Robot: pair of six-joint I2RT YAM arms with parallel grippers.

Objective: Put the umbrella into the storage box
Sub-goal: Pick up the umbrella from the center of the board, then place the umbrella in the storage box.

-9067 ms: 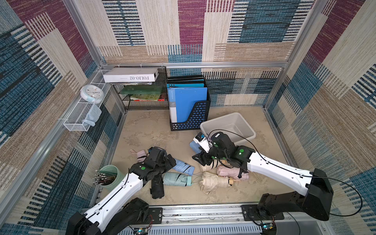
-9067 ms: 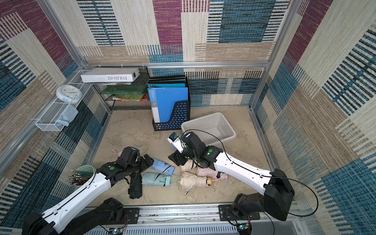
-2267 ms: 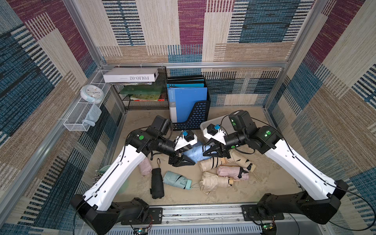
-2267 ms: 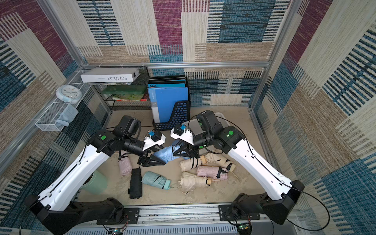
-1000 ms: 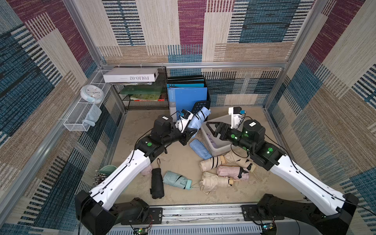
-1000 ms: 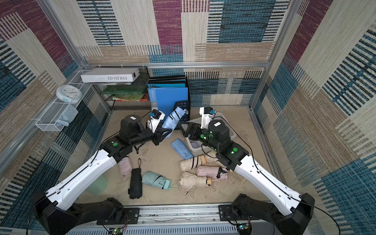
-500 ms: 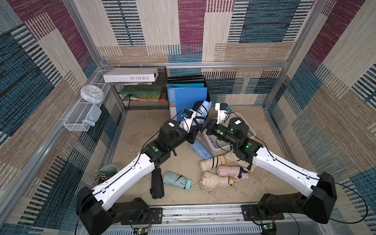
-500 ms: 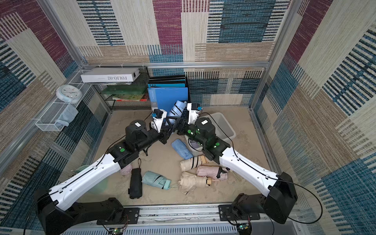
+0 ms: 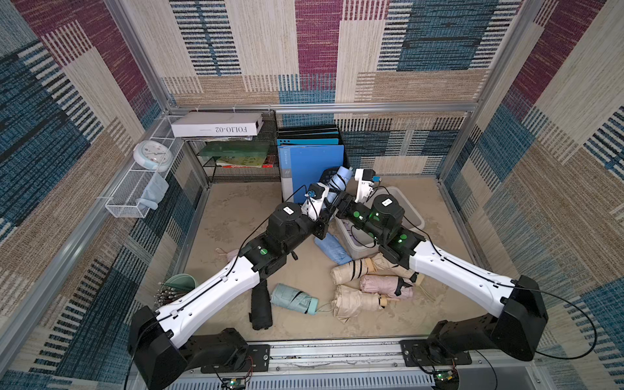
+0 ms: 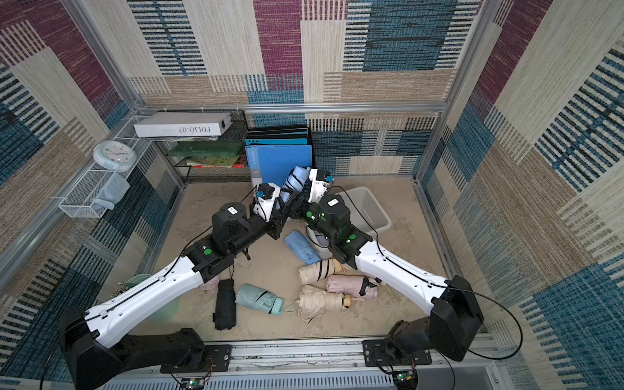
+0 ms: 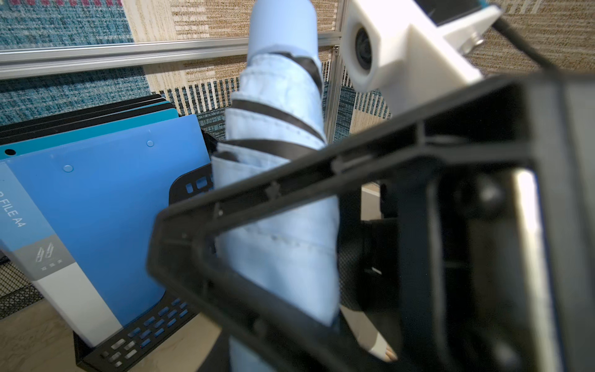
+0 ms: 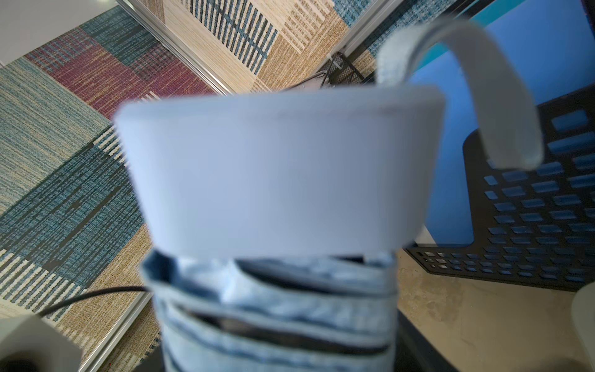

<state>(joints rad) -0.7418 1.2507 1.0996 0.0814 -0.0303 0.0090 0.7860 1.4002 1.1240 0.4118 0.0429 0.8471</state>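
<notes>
Patchwork woven panels (image 9: pixel 317 50) wall in a sand-coloured tabletop (image 9: pixel 236 209) where two robot arms meet above a scatter of folded umbrellas. Nearest the front rail lie a black folded umbrella (image 9: pixel 260 305) and a mint-green folded umbrella (image 9: pixel 292 299). To their right are beige folded umbrellas (image 9: pixel 353 302) heaped with a pink folded umbrella (image 9: pixel 385 286). Farther in, a mid-blue folded umbrella (image 9: pixel 332 249) rests flat on the tabletop.

Above it, the left gripper (image 10: pixel 281 206) is clamped on the lower part of a pale blue folded umbrella (image 10: pixel 297 179), which is raised clear of the table and tilted upward. The right gripper (image 10: pixel 296 202) sits right against the same umbrella. Its wrist view is filled by the cap and fabric, and those jaws have not yet closed.

Just to the right stands the light grey plastic storage box (image 10: pixel 371 206). A greyish-lilac folded umbrella shows in the part the right arm leaves visible. At the far wall, a black perforated file holder (image 11: pixel 154 328) carries blue folders (image 9: pixel 310 165).

The lift looks done and a hand-over appears under way. The carry to the box and the release are not yet done.
</notes>
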